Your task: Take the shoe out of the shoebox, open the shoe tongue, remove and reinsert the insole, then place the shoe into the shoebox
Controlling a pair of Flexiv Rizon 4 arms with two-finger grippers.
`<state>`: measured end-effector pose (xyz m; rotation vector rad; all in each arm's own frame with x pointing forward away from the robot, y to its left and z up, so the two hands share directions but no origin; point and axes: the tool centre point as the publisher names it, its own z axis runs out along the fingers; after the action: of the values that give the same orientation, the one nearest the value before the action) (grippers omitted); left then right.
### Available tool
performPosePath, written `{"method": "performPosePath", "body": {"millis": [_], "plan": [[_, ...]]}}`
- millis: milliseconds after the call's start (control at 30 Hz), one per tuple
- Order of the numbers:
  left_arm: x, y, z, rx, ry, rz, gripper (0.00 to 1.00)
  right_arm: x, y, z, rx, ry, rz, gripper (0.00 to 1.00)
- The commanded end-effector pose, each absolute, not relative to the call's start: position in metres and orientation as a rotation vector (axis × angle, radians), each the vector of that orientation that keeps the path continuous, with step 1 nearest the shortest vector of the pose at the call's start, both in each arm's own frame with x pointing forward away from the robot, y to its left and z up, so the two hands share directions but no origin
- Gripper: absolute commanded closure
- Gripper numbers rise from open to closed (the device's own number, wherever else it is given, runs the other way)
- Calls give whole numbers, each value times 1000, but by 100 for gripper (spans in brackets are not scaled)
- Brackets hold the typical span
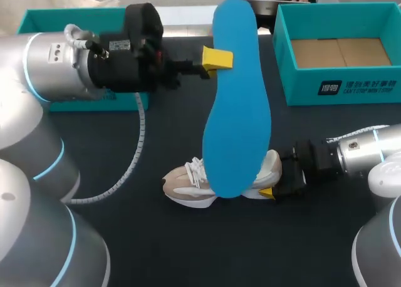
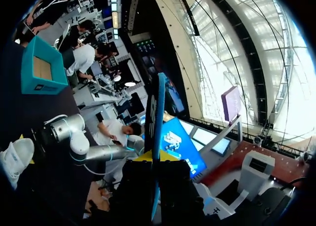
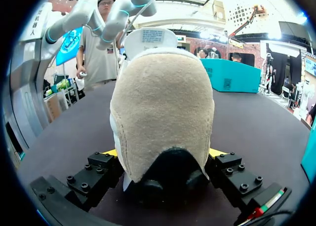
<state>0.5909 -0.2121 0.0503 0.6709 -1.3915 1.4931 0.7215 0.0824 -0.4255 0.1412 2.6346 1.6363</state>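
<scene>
Blue foam insole is held clear of the tabletop, out of the shoe. It is pinched near its narrow end by the left hand, which is closed on it; in the left wrist view it is seen edge-on between the fingers.

The shoe is kept on the tabletop, toe toward the left arm's side. Its heel is clamped from both sides by the right hand; in the right wrist view yellow tips are seen either side of the heel.

- Key relation: the wide end of the insole hangs over the shoe's opening, but its long axis is set across that of the shoe.
- Judged: the wide end must be swung toward the toe before it can be fed in.
- The right hand is nearer the opening.
- The teal shoebox is left open, well apart, beyond the right arm.
</scene>
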Motion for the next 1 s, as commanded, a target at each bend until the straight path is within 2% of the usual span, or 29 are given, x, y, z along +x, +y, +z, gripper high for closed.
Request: {"method": "performPosePath", "body": {"millis": [33, 667, 700, 733, 1000], "plan": [[586, -210, 46, 664, -1383, 1487, 100, 723, 85, -429, 143, 2638, 1632, 100], [586, -210, 46, 664, -1373, 1488, 100, 723, 85, -429, 143, 2638, 1632, 100], [586, -210, 46, 664, -1373, 1488, 100, 723, 85, -429, 143, 2638, 1632, 70], [586, -210, 46, 664, -1373, 1488, 100, 723, 85, -429, 143, 2638, 1632, 0], [586, -210, 46, 664, -1373, 1488, 100, 723, 83, -430, 147, 2643, 1630, 0]]}}
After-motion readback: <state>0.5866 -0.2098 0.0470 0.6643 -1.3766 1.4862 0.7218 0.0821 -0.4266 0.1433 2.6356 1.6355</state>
